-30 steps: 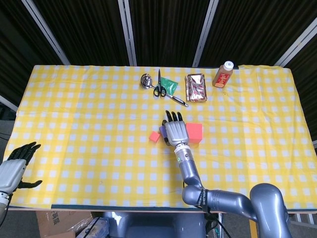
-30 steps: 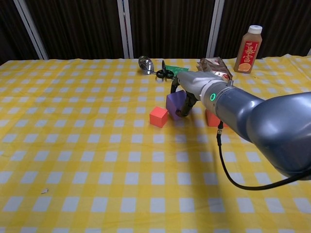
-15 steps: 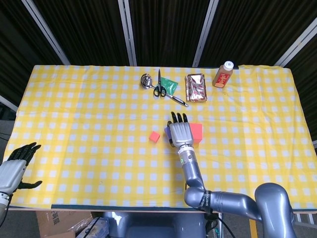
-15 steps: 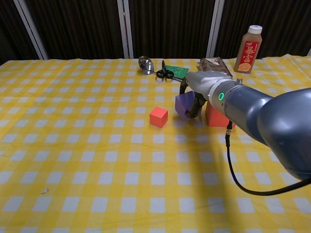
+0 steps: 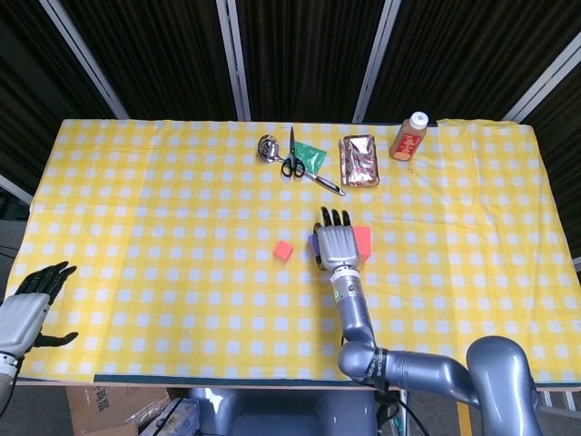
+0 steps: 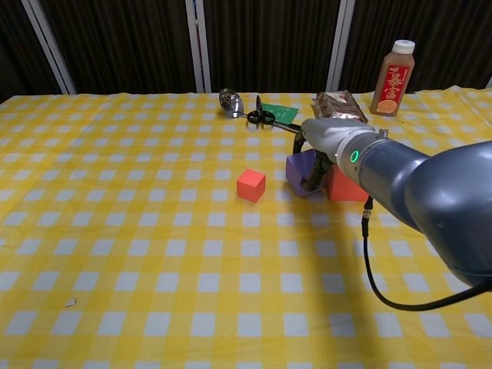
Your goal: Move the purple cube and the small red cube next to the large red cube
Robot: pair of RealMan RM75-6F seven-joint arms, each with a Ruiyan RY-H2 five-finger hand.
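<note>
One purple cube (image 6: 300, 170) in the right hand's (image 6: 323, 146) grasp, touching the large red cube (image 6: 344, 185).

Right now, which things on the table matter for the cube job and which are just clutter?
Job:
purple cube, held by the right robot hand
large red cube
small red cube

Clutter:
scissors
spoon
green packet
foil snack bag
bottle
</note>
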